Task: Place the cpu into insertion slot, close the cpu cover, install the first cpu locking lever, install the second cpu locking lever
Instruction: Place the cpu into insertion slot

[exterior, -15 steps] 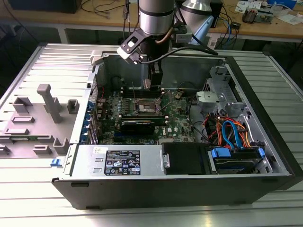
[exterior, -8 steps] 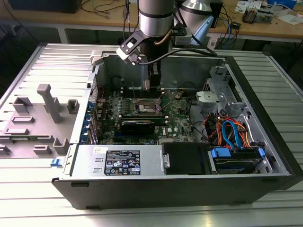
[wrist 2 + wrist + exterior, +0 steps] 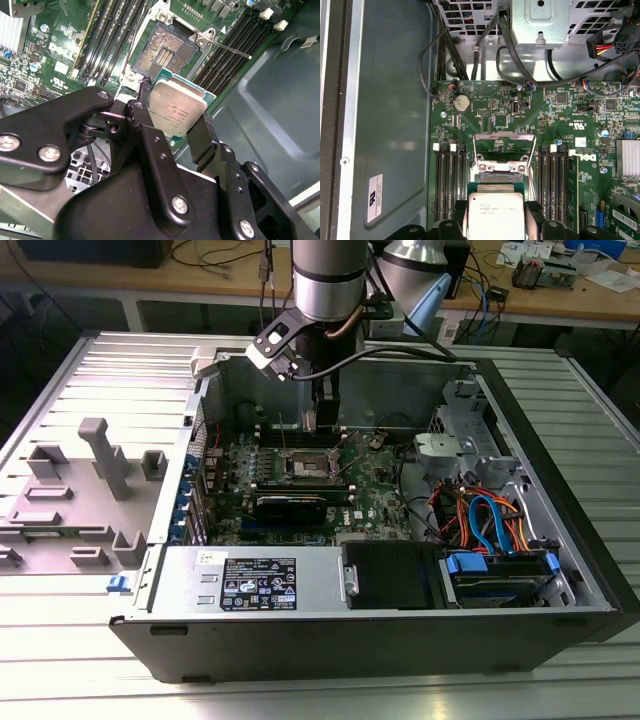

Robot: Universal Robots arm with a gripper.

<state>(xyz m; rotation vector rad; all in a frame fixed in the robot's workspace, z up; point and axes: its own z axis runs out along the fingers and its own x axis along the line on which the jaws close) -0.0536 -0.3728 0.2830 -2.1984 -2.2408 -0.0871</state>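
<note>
Gripper [image 3: 175, 111] fingers pinching cpu [image 3: 178, 105] by opposite edges, holding it tilted just over bare slot [image 3: 162, 50], between memory slots [image 3: 112, 35] mid-motherboard [image 3: 55, 50]; cover [image 3: 505, 135] standing raised beside slot.

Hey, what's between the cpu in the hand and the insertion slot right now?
Nothing. In the second wrist view the cpu, gripped in the hand, hangs near the open insertion slot, and the stretch between them is bare.

Computer case [image 3: 300, 652] on ribbed table [image 3: 60, 650]
</note>
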